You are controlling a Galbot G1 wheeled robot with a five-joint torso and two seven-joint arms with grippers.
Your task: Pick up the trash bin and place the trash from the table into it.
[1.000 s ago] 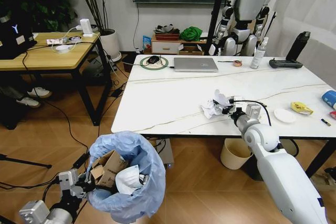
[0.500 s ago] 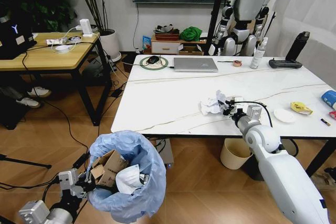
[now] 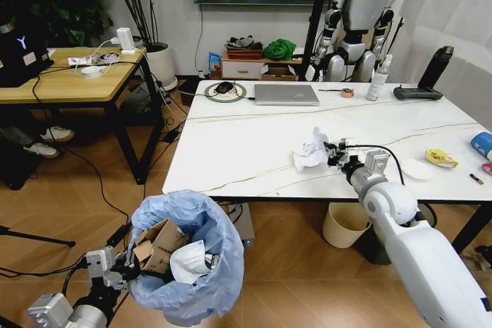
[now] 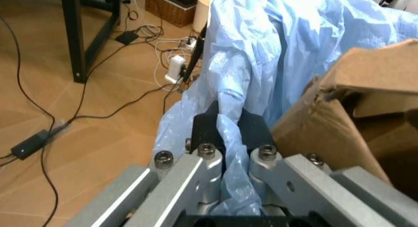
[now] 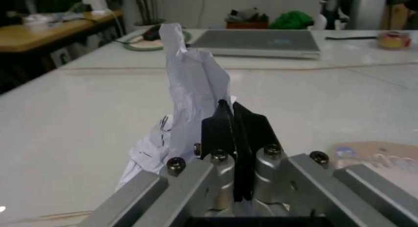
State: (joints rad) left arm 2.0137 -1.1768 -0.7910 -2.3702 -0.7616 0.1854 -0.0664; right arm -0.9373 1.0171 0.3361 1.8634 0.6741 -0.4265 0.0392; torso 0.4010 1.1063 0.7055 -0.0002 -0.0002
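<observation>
The trash bin (image 3: 188, 255), lined with a crinkly light-blue bag, hangs off the floor at the lower left, holding brown cardboard (image 3: 156, 245) and white tissue. My left gripper (image 3: 123, 268) is shut on the bag at its rim (image 4: 230, 139). On the white marble-look table (image 3: 246, 151), my right gripper (image 3: 332, 155) is shut on a crumpled white tissue (image 3: 311, 154), which stands up just above the tabletop (image 5: 189, 85). More trash lies at the table's right end: a white plate (image 3: 418, 169), a yellow wrapper (image 3: 441, 158) and a blue cup (image 3: 483, 144).
A silver laptop (image 3: 286, 94), a spray bottle (image 3: 378, 78) and a black device (image 3: 430, 74) sit along the table's far side. A cream bucket (image 3: 344, 225) stands under the table. A wooden-top table (image 3: 69, 82) is at left, and a humanoid robot (image 3: 361, 13) stands behind.
My right gripper has lifted the crumpled tissue slightly off the table. The left gripper and the bin have stayed put.
</observation>
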